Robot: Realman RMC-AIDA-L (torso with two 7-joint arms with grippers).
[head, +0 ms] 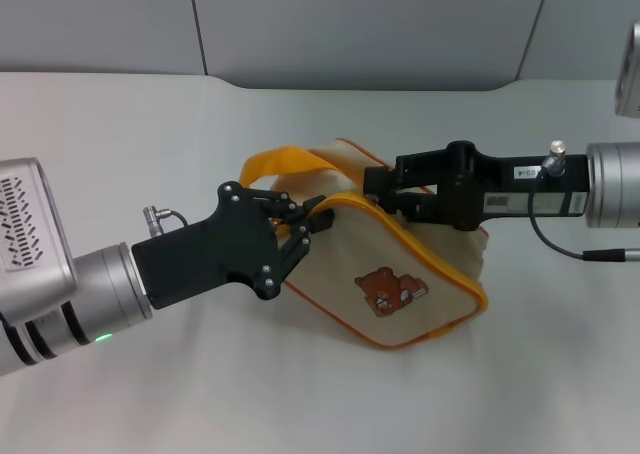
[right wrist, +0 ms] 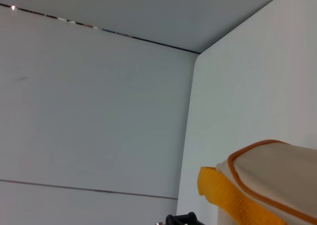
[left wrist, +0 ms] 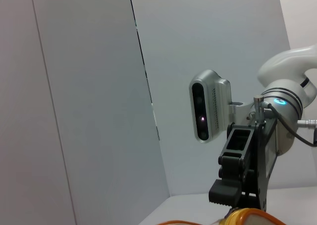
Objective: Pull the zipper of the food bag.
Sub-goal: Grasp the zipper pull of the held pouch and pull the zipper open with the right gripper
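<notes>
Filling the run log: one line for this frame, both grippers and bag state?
left gripper: at strap end of food bag, by piping | right gripper: on bag's top, far side | zipper: pull tab not visible | bag: on table

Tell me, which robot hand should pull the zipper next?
Probably the right hand: the left one is closed on the strap end of the food bag, by the zip track. The right hand is on the bag's top, likely about to grip the pull tab.

No text can be read on anything here.
</notes>
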